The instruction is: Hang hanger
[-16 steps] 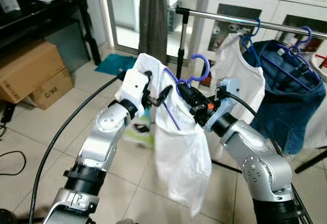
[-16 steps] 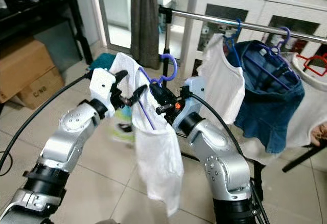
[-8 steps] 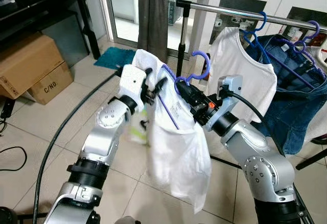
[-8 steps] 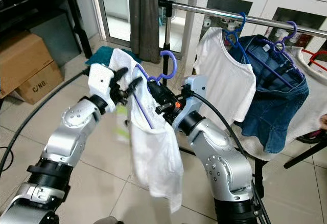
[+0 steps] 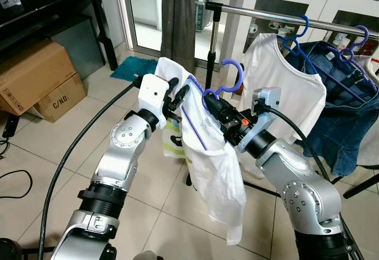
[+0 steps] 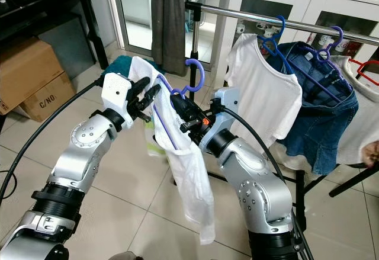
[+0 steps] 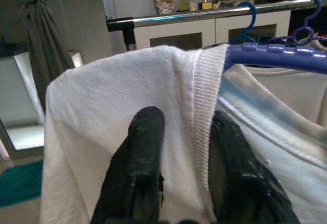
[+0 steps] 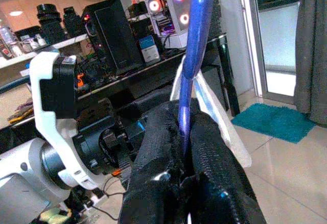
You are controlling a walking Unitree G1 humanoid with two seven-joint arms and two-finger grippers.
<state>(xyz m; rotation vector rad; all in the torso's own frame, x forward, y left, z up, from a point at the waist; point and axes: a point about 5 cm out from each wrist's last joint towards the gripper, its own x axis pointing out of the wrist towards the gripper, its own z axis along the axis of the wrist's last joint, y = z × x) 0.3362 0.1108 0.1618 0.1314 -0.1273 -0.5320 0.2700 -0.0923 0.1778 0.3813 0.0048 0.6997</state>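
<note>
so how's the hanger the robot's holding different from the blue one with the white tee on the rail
The held hanger is off the rail, its hook free in the air; the blue hanger on the rail is hooked on. The held hanger's white garment hangs bunched and lopsided; the white t-shirt on the rail hangs spread. The right gripper pinches the held one; nothing grips the other. Both are blue-purple plastic.

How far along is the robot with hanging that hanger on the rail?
Done: the white shirt is already on the blue hanger. In hand: the right gripper clamps the hanger's neck, and the left gripper is open by the shirt's shoulder. Left: hooking it over the metal rail, which it hasn't reached.
</note>
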